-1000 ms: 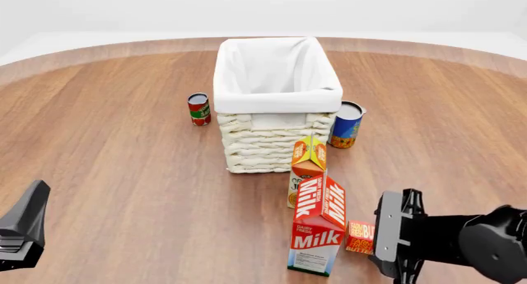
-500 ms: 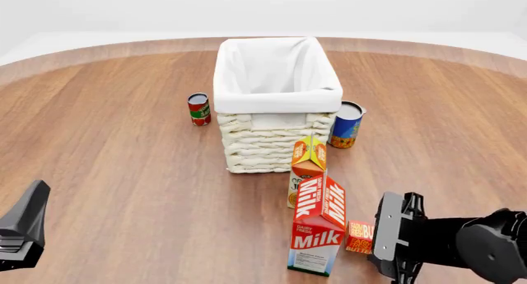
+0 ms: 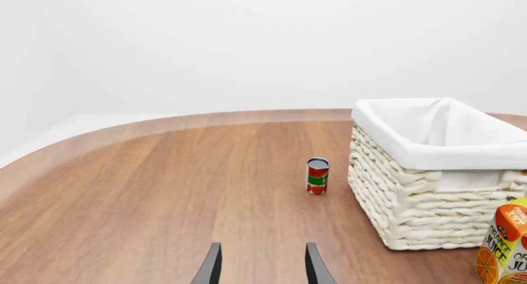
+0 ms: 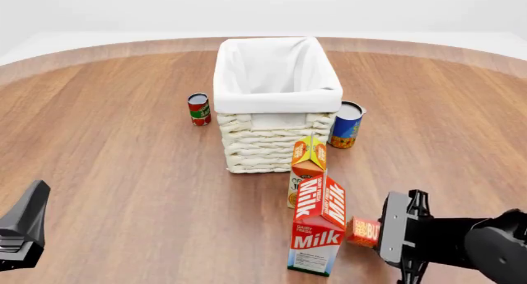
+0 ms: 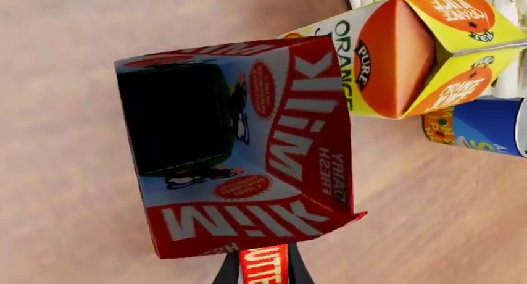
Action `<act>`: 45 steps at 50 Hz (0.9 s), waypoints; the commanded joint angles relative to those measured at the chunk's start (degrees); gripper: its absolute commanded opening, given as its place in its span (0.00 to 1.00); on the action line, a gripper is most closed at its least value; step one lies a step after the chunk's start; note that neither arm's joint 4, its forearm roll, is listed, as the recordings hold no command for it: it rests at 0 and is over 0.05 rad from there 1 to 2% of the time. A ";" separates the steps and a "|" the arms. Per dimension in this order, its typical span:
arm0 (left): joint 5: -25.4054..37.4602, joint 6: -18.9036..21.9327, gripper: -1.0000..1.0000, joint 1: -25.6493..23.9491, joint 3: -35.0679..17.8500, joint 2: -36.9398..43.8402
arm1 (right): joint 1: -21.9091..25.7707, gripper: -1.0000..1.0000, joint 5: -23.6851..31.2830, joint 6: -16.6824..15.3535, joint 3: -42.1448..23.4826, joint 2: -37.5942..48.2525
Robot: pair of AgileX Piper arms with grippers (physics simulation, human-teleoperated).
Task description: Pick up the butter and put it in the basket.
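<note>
The butter (image 4: 360, 230), a small red-and-orange box, hangs just right of the tall Milk carton (image 4: 317, 234), tipped up off the wood. My right gripper (image 4: 377, 233) is shut on it from the right. In the right wrist view the butter (image 5: 263, 262) sits squeezed between the two dark fingers (image 5: 227, 273), right behind the Milk carton (image 5: 239, 148). The white wicker basket (image 4: 276, 139) stands farther ahead at the table's middle, its liner showing nothing inside. My left gripper (image 4: 21, 228) rests low at the near left, open, with bare wood between its fingers (image 3: 211, 268).
An orange juice carton (image 4: 307, 167) stands between the Milk carton and the basket's front wall. A blue can (image 4: 347, 125) is at the basket's right front corner and a red can (image 4: 199, 108) to its left. The left wrist view shows the basket (image 3: 428, 197) and red can (image 3: 318, 176).
The right gripper has closed on the butter, which has tipped up from lying flat and risen slightly. The left arm has not moved.
</note>
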 commanded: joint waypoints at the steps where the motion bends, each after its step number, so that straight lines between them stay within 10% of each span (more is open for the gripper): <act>1: 0.00 0.00 1.00 0.00 0.00 0.00 | -2.31 0.00 6.80 0.41 -2.91 -7.70; 27: 0.00 0.00 1.00 0.00 0.00 0.00 | -4.38 0.00 29.45 -1.75 -12.96 -28.93; 45: 0.00 0.00 1.00 0.00 0.00 0.00 | -5.33 0.00 31.57 -2.56 -22.05 -30.37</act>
